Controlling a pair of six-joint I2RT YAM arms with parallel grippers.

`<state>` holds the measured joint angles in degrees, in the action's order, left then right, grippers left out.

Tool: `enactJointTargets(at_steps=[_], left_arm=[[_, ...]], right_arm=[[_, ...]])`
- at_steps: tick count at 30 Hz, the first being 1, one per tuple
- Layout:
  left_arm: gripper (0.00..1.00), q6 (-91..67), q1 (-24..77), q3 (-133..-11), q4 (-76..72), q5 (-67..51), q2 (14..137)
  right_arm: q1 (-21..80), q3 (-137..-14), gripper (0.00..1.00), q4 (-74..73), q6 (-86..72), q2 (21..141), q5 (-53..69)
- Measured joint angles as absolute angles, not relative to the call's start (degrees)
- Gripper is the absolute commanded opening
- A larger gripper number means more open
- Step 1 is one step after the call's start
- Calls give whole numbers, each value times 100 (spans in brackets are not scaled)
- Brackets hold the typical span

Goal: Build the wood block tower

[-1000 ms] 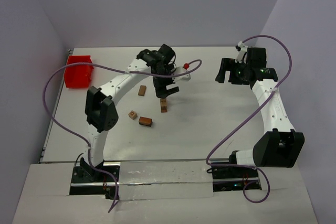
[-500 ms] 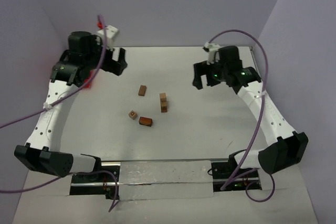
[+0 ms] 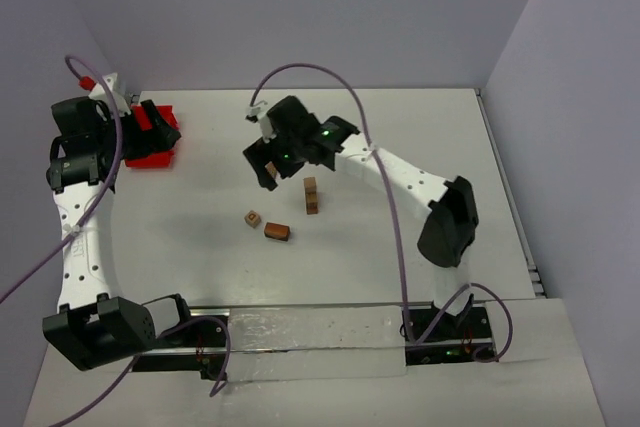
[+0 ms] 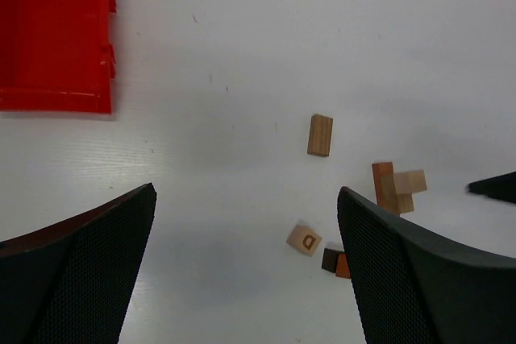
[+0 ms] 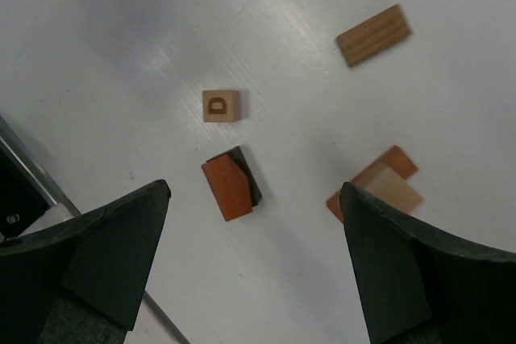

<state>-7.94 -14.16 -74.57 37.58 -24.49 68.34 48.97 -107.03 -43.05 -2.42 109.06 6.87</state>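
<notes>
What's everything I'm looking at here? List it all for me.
table: one, white, under everything
tray: one, red, far left
wood block tower: one short stack, tan and reddish-brown, mid-table
flat block: one, tan, lying apart from the tower
letter cube: one, pale, marked D
block pair: reddish-brown against dark brown, near the cube
left gripper: black, open, by the tray
right gripper: black, open, above the blocks
</notes>
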Motion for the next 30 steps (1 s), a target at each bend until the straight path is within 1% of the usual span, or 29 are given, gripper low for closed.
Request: enactJointTargets(at_steps=[3,7,11,15,21,23,25,28,30], left_arm=[[99,-973,-1650,-7413,3584,-2703,6745],[99,-1087,-1693,-7150,3488,-2874,6735],[99,-1132,-1699,-6986,3487,-2930,6735],[99,-1140,-1699,-6978,3441,-2993,6718],[99,-1140,-1700,-6978,3343,-3035,6718],[99,-1142,-1702,-6976,3332,-3037,6718],[99,-1142,-1702,-6976,3321,-3046,6718],[99,-1144,-1700,-6976,3317,-3054,6718],[99,-1146,-1702,-6976,3315,-3066,6718]], right_arm=[[5348,-11037,93,-4416,-389,11616,504],[5775,-11417,93,-4509,-549,12409,412],[5881,-11912,90,-4645,-684,13101,410],[5867,-12170,89,-4743,-771,13497,356],[5883,-12329,79,-4759,-859,13735,254],[5889,-12332,69,-4761,-901,13756,236],[5889,-12333,67,-4757,-945,13764,209],[5889,-12333,59,-4757,-1016,13791,153],[5889,-12333,58,-4757,-1060,13815,127]])
